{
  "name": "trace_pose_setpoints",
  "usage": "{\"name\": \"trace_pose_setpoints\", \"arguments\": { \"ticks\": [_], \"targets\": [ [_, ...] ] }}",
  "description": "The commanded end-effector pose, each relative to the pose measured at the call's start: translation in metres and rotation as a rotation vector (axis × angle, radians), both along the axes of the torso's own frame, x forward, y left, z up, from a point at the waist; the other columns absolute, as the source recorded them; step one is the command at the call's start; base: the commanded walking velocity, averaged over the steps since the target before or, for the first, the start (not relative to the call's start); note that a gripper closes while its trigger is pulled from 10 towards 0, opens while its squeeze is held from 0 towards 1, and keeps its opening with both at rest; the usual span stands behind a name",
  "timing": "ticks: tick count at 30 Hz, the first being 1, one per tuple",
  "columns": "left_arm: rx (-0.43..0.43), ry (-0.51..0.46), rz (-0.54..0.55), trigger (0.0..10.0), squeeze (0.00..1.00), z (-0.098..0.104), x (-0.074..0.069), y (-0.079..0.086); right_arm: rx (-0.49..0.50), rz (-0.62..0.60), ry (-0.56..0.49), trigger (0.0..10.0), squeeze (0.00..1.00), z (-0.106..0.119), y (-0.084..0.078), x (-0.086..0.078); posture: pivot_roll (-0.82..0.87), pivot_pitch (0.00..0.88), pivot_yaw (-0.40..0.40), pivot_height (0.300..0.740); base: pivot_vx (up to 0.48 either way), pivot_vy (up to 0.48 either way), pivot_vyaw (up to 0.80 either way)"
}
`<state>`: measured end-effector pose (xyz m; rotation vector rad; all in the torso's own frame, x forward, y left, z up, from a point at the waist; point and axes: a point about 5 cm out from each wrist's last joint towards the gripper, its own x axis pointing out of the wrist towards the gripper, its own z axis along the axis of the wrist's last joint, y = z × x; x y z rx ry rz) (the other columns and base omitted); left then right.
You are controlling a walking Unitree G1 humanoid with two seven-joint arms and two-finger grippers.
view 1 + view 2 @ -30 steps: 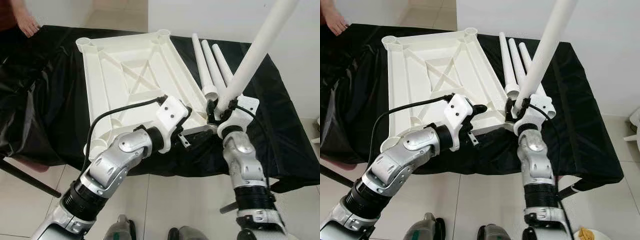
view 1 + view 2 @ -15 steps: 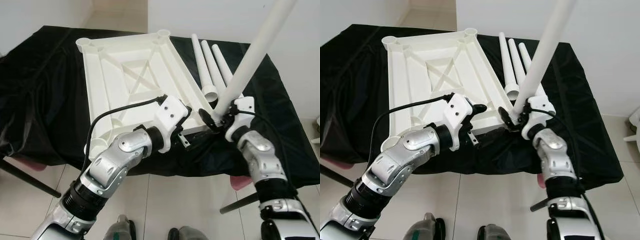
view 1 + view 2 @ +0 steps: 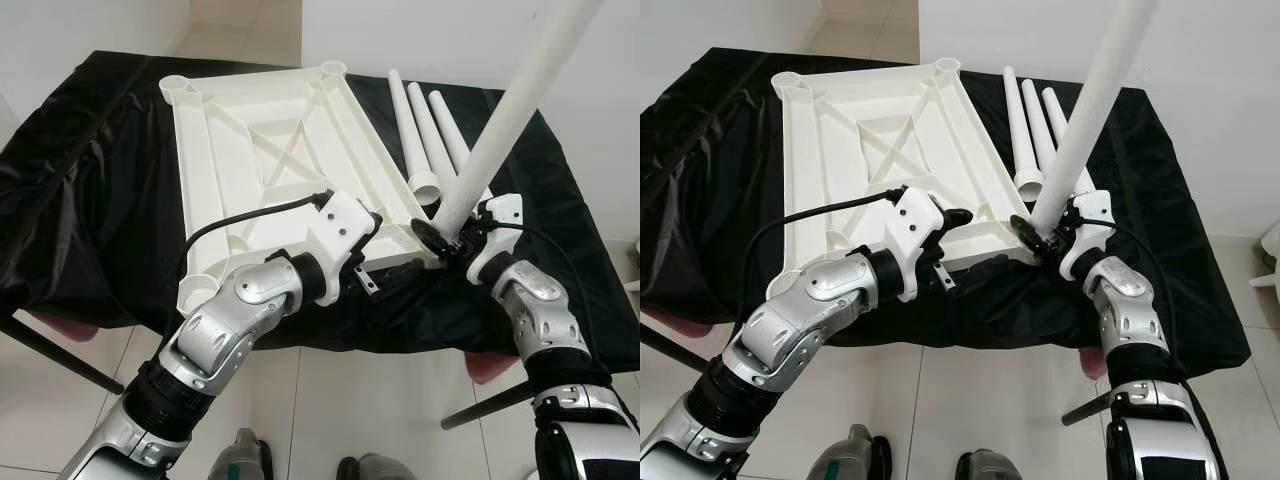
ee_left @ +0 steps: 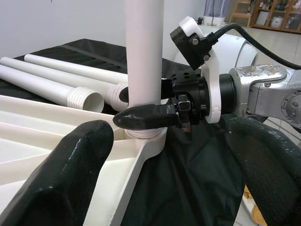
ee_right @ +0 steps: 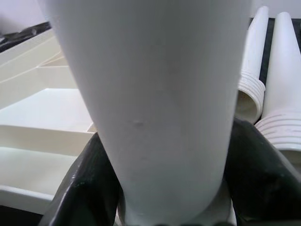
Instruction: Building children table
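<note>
Since the earlier frames, my right forearm has swung out to the right and lowered, so the right gripper (image 3: 1040,235) now reaches the leg (image 3: 1090,110) from the right side instead of from below, and the person's hand at the far left corner has gone. My right fingers (image 4: 143,116) are closed around the base of that white leg, which stands upright with its lower end seated in the near right corner socket (image 4: 148,139) of the inverted tabletop (image 3: 270,150). The tabletop lies ribbed side up on the bench (image 3: 90,200), which is covered with black cloth. Three spare legs (image 3: 430,140) lie side by side just right of the tabletop, threaded ends toward me. My left gripper (image 3: 372,262) rests at the near edge of the tabletop, just left of the socket, with its fingers (image 4: 70,165) spread apart and holding nothing. The step in hand appears to be seating or screwing the leg into its socket. To do it well, I should keep the leg upright so its axis stays lined up with the socket while turning, since a tilted entry risks cross-threading. I should press the left gripper down on the tabletop so it cannot rotate or slide on the cloth. I judge the grip low on the leg as good for torque, though the long free end will sway.
</note>
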<state>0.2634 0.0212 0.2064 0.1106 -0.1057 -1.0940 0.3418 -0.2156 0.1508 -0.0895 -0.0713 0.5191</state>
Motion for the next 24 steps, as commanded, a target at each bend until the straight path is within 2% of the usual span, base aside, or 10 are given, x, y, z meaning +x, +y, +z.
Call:
{"name": "trace_pose_setpoints", "arguments": {
  "ticks": [1, 10, 11, 12, 13, 21, 24],
  "targets": [
    [0.029, 0.003, -0.077, 10.0, 0.00, -0.002, -0.003, -0.002, -0.014, 0.005, 0.002, 0.0, 0.00, -0.002, -0.003, 0.000, 0.00, 0.062, 0.003, 0.740, 0.000, 0.000, 0.00],
    [0.031, 0.002, -0.079, 10.0, 0.00, -0.002, -0.003, -0.003, -0.010, 0.011, 0.001, 0.0, 0.00, -0.004, -0.003, 0.000, 0.00, 0.058, -0.003, 0.740, 0.000, 0.000, 0.00],
    [0.030, 0.002, -0.078, 10.0, 0.00, -0.002, -0.003, -0.003, -0.021, 0.005, 0.000, 6.7, 0.00, -0.005, -0.002, -0.001, 0.00, 0.058, -0.005, 0.740, 0.000, 0.000, 0.00],
    [0.030, 0.002, -0.078, 10.0, 0.00, -0.002, -0.003, -0.003, -0.021, 0.005, 0.000, 6.7, 0.00, -0.005, -0.002, -0.001, 0.00, 0.058, -0.005, 0.740, 0.000, 0.000, 0.00],
    [0.029, 0.002, -0.076, 10.0, 0.00, -0.002, -0.004, -0.003, -0.022, -0.021, 0.003, 10.0, 0.00, -0.006, 0.000, 0.000, 0.00, 0.059, -0.007, 0.740, 0.000, 0.000, 0.00],
    [0.026, 0.006, -0.074, 10.0, 0.00, -0.003, -0.004, -0.003, 0.022, -0.102, -0.034, 10.0, 0.00, -0.001, 0.016, -0.002, 0.00, 0.066, -0.011, 0.740, 0.000, 0.000, 0.00],
    [0.026, 0.008, -0.075, 10.0, 0.00, -0.003, -0.005, -0.003, 0.061, -0.176, -0.038, 10.0, 0.00, 0.002, 0.021, -0.002, 0.00, 0.072, -0.012, 0.740, 0.000, 0.000, 0.00]
  ]
}}
